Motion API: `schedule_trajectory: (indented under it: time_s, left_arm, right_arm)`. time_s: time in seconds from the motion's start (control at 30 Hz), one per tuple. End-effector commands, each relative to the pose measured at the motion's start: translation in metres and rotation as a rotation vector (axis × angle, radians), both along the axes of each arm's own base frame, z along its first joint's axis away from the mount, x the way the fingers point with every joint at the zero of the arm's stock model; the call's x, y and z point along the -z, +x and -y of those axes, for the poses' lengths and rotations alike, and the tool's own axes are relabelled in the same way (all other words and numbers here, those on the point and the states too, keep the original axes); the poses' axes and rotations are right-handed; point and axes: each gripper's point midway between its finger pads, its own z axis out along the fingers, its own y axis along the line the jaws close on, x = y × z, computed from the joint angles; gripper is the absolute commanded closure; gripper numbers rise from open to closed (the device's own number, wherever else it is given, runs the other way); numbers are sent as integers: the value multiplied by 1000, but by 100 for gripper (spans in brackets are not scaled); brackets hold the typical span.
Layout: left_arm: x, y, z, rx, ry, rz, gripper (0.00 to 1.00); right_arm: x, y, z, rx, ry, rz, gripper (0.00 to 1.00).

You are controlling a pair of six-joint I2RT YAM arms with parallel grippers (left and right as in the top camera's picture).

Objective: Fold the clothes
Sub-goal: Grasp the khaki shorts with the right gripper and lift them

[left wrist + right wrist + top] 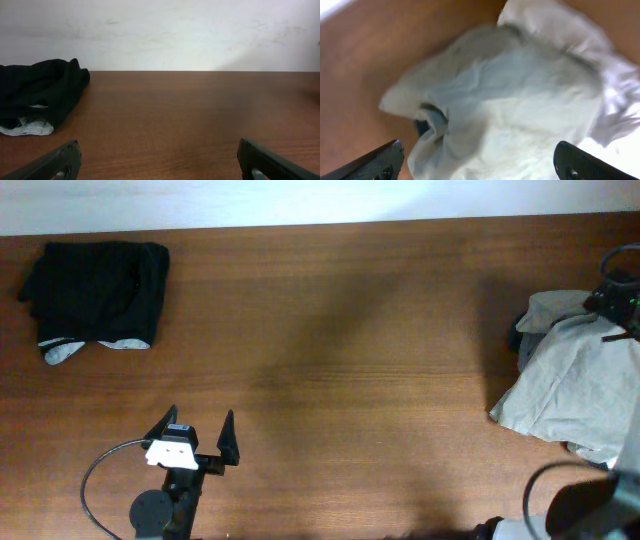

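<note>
Plainly my right end effector, spread wide and empty, hovers over the khaki shorts, lying toward 7 o'clock

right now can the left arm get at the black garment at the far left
Probably yes. The left gripper stands open, and only bare table lies between it and the black garment; nothing blocks the way.
</note>
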Motion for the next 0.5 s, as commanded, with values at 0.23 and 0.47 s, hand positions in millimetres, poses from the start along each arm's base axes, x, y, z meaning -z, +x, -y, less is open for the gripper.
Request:
schedule_trajectory:
  time_s: [0.23,0.47]
  left_arm:
    - [2,0,-1,-8,-12,-2,1]
    - [2,0,-1,-8,-12,-2,1]
  right_arm:
    - [90,21,-15,-30,213,-160,53]
    - [21,9,11,44,26,-123,58]
